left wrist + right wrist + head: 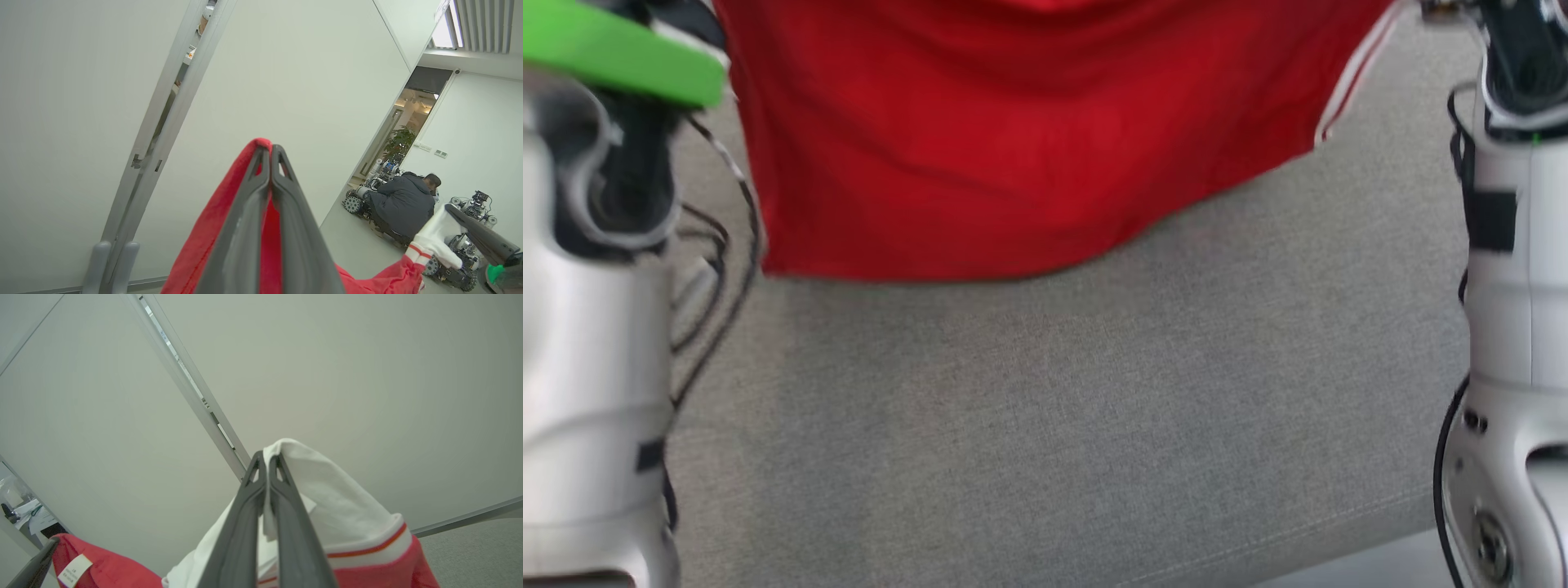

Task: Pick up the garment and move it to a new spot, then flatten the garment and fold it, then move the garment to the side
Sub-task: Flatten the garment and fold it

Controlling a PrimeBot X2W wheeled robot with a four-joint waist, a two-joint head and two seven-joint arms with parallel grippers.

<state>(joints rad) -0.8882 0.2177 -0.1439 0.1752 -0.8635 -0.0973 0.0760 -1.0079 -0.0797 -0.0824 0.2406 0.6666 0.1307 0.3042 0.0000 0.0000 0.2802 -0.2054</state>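
Note:
The garment is red with white striped trim and hangs spread between my two arms, its lower hem just above the grey surface. In the left wrist view my left gripper is shut on a red edge of the garment. My right gripper is shut on the garment's white trimmed part. The left wrist view also catches the right gripper pinching that white part. A white label shows on the red cloth.
A grey fabric surface lies under the garment, its front edge at the lower right. My pale forearms flank it. Behind stand white wall panels, and a person crouches among wheeled robots.

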